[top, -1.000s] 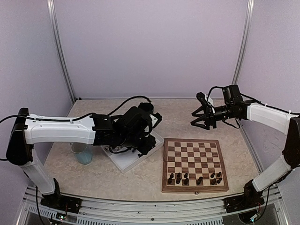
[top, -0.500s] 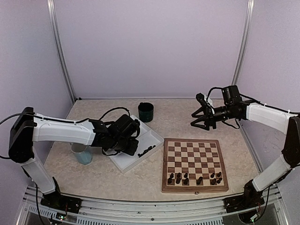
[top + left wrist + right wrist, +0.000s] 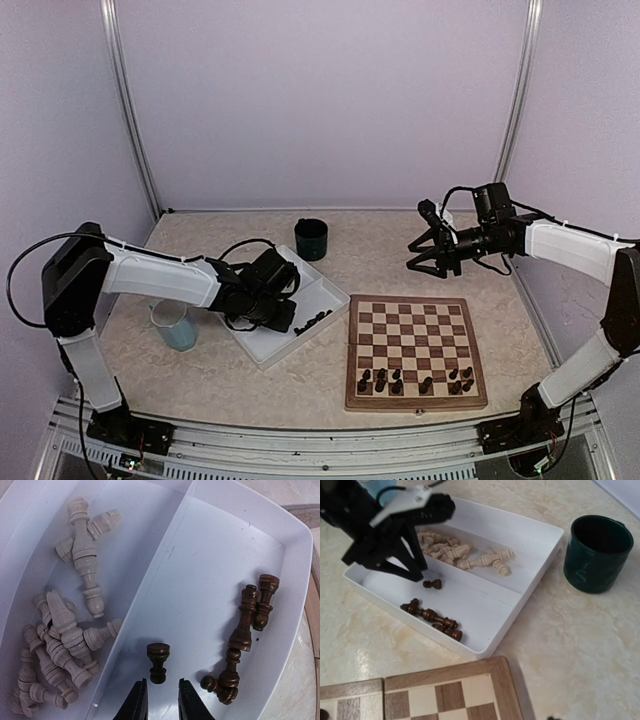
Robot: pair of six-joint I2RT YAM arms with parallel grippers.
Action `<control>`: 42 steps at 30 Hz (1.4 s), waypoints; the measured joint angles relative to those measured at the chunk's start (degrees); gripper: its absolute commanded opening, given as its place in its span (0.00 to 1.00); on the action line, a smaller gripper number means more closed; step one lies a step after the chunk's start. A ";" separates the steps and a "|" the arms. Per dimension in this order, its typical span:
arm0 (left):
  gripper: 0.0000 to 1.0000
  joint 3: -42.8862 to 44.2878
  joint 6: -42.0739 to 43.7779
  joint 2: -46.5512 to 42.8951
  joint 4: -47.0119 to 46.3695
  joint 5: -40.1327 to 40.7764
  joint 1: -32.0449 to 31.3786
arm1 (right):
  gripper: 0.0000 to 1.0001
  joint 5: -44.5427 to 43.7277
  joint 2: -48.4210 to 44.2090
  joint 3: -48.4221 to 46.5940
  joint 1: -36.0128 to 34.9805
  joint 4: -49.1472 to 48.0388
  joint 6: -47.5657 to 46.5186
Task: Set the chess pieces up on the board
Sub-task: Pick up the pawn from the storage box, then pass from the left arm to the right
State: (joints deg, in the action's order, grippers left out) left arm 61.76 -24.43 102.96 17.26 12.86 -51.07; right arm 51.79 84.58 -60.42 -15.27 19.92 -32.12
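The board [image 3: 415, 330] lies at the front right, with several dark pieces [image 3: 415, 380] standing on its two near rows. My left gripper [image 3: 160, 694] is open low in the white tray's [image 3: 300, 540] dark compartment. Its tips sit just short of a single dark piece [image 3: 158, 662] lying on its side. Four more dark pieces [image 3: 245, 630] lie by the tray's right wall. Several pale pieces [image 3: 65, 630] lie in the other compartment. My right gripper [image 3: 425, 255] is open and empty, held above the table beyond the board's far edge.
A dark green cup [image 3: 311, 239] stands behind the tray, and it also shows in the right wrist view [image 3: 597, 552]. A clear bluish cup [image 3: 178, 325] stands left of the tray, under my left arm. The board's far corner [image 3: 445, 695] lies close to the tray.
My left arm has drawn back to the left and lowered its gripper into the tray, uncovering the green cup. The right arm has not moved.
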 measured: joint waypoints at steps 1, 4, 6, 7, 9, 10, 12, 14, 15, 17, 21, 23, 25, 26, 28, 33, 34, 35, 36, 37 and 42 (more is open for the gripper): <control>0.24 0.00 0.00 0.48 -0.11 -0.09 0.15 | 0.55 0.04 0.00 0.00 0.00 0.02 0.00; 0.24 0.00 0.00 2.01 -0.61 -0.39 0.48 | 0.54 0.09 0.15 0.00 0.00 0.02 -0.04; 0.23 0.00 0.00 2.86 -1.14 -0.46 0.59 | 0.54 0.17 0.35 0.00 0.00 0.02 -0.04; 0.22 0.00 0.00 3.32 -1.44 -0.59 0.70 | 0.54 0.26 0.50 0.00 0.00 0.04 -0.04; 0.21 0.00 0.02 4.07 -2.08 -0.92 1.05 | 0.54 0.39 0.79 0.00 0.00 0.07 -0.04; 0.21 0.00 0.04 4.42 -2.45 -1.09 1.27 | 0.54 0.46 0.94 0.00 0.00 0.11 -0.04; 0.19 0.11 0.17 4.83 -2.99 -1.44 1.70 | 0.54 0.48 0.98 0.00 0.00 0.15 -0.04; 0.15 0.22 0.31 5.05 -3.58 -1.84 2.08 | 0.53 0.52 1.01 0.00 0.00 0.15 -0.04; 0.13 0.24 0.44 5.20 -3.91 -1.92 2.23 | 0.53 0.57 1.01 0.00 0.00 0.15 -0.04; 0.11 0.33 0.68 5.33 -4.22 -2.16 2.47 | 0.53 0.68 1.01 0.00 0.00 0.15 -0.04; 0.09 0.57 1.42 5.40 -4.28 -2.91 2.54 | 0.52 1.09 1.01 0.00 0.00 0.26 0.00; 0.09 0.94 2.12 5.31 -3.48 -3.26 2.47 | 0.52 1.20 1.01 0.00 -0.09 0.50 -0.17; 0.09 1.92 2.89 4.92 -1.09 -3.98 2.23 | 0.51 0.81 0.98 -0.33 -0.87 1.40 -1.18; 0.09 2.38 3.21 4.37 0.22 -4.42 2.08 | 0.51 -0.15 0.98 -0.85 -1.62 2.40 -2.10; 0.09 3.76 4.09 2.14 3.61 -6.38 1.81 | 0.50 -2.93 0.96 -2.62 -5.25 4.66 -4.79; 0.10 8.79 5.86 -5.03 9.42 -15.74 1.90 | 0.50 -11.13 0.81 -7.30 -17.55 9.66 -12.00; 0.10 9.75 6.08 -6.10 9.99 -17.92 1.97 | 0.50 -12.31 0.81 -8.15 -19.61 10.67 -13.03; 0.10 10.54 6.25 -7.04 10.38 -20.31 2.03 | 0.49 -13.94 0.81 -9.33 -21.94 11.78 -14.05; 0.10 11.02 6.32 -7.80 10.64 -22.32 2.03 | 0.49 -15.21 0.81 -10.19 -23.56 12.35 -14.84; 0.10 11.30 6.36 -8.57 10.78 -24.90 2.10 | 0.49 -16.41 0.81 -10.97 -24.87 12.83 -15.37; 0.10 11.37 5.20 -9.49 10.84 -35.69 2.05 | 0.48 -26.64 0.83 -12.59 -33.11 13.25 -18.03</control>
State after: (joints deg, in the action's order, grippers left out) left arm 73.12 -19.22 93.47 28.10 -22.83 -49.01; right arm 25.15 85.41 -73.01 -48.38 33.17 -50.15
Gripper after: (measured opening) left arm 0.105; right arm 0.489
